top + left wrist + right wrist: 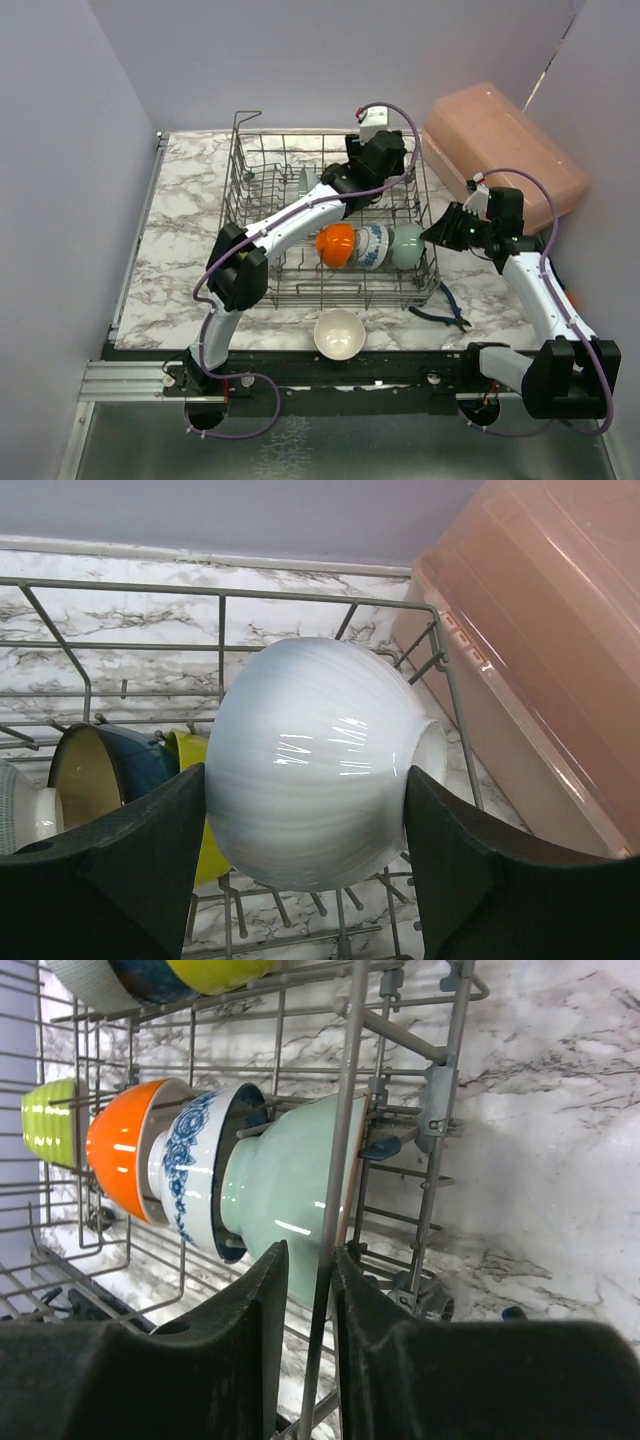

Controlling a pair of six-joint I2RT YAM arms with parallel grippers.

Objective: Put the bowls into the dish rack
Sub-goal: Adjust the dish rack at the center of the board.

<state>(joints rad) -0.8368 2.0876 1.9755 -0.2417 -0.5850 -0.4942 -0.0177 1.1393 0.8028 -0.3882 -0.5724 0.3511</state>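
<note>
Bowl [320,730], clamped in left claw [305,790], should go down slowly between rack [262,180] tines; right claw [312,1260] hugs one wire [335,1160], grip unclear.

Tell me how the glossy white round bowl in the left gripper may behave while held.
The glossy white round bowl shines, so it may slip in the left gripper. Pinched on its curved wall, it could pivot. It looks ceramic: probably stiff, yet breakable against the grey wire dish rack.
</note>
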